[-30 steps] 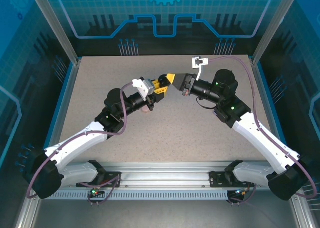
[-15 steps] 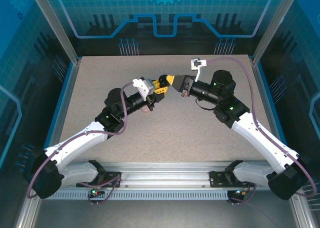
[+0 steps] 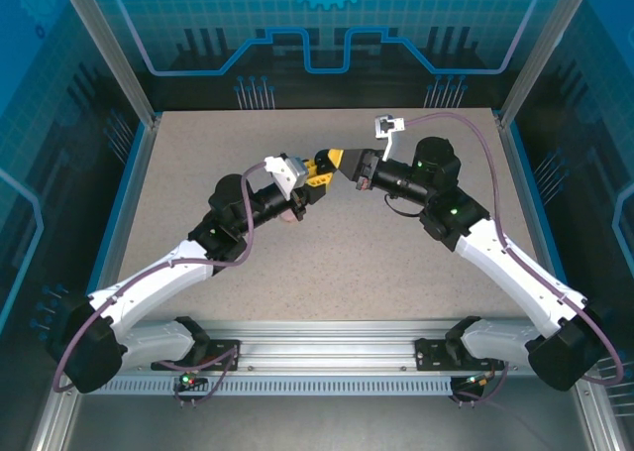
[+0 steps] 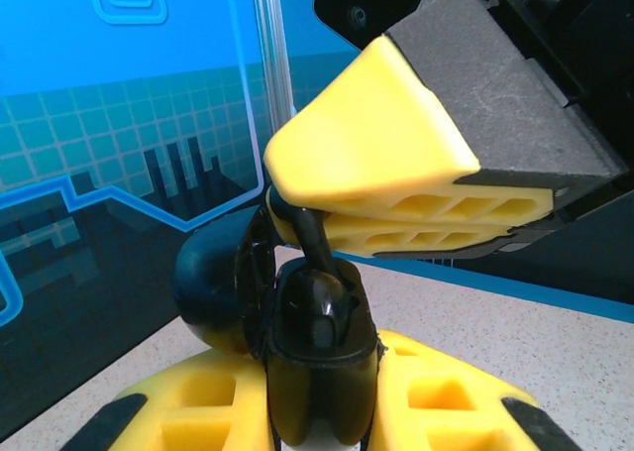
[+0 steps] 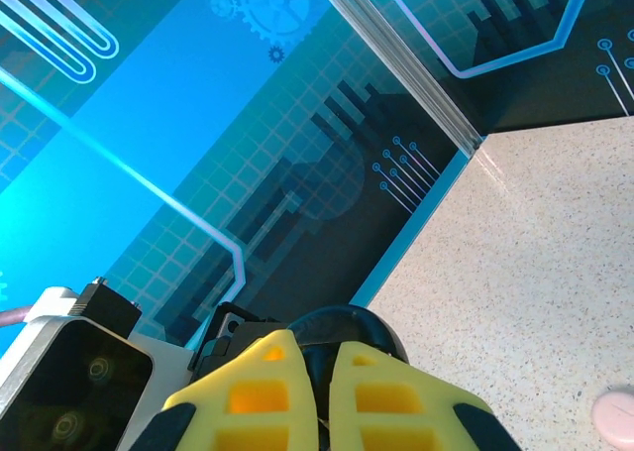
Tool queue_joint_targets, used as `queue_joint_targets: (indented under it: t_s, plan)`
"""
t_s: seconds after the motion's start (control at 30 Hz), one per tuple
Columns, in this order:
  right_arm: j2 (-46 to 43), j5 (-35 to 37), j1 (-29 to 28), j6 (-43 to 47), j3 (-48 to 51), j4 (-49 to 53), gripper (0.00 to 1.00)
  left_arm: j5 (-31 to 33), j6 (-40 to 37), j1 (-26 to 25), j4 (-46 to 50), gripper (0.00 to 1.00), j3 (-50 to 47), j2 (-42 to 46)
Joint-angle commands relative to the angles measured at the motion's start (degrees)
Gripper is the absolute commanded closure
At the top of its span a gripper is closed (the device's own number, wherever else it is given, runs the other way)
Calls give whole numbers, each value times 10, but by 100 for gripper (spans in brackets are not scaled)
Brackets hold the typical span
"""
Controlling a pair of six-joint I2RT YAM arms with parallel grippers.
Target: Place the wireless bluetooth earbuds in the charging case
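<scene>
1. While the left arm has held its place, a glossy black round plastic charging case (image 4: pixel 319 337) is kept clamped in the yellow jaws of the left gripper (image 3: pixel 319 171), with a dark rounded lid (image 4: pixel 213 292) swung open to its left.
2. Just above the case, what appears to be a tiny black stemmed earbud (image 4: pixel 305 235) is poised at the opening, touching or nearly so; full seating cannot be confirmed.
3. To the case's right, the right gripper (image 3: pixel 341 160) has been edged slightly closer, its yellow jaws pressed together on the earbud's stem.
4. Insertion is therefore judged under way: a short further press is likely needed before release.
</scene>
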State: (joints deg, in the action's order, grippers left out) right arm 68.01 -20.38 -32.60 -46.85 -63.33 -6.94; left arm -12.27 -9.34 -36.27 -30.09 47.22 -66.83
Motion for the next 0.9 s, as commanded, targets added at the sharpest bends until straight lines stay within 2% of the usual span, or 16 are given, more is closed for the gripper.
queue_joint_targets:
  t_s: [0.0, 0.33, 0.43, 0.6, 0.87]
  plan:
    - [7, -9, -4, 17, -1, 30, 99, -4, -2, -5, -41, 100, 22, 9]
    - [-2, 7, -2, 27, -5, 55, 84, -6, 3, -4, -40, 100, 22, 9]
    - [1, 12, -1, 28, -17, 62, 82, -5, 5, -4, -41, 100, 22, 9]
    - [10, 16, 0, 30, -33, 73, 73, -7, 7, -5, -40, 100, 21, 8]
    - [18, 22, 0, 29, -48, 87, 68, -8, 11, -4, -40, 100, 18, 11]
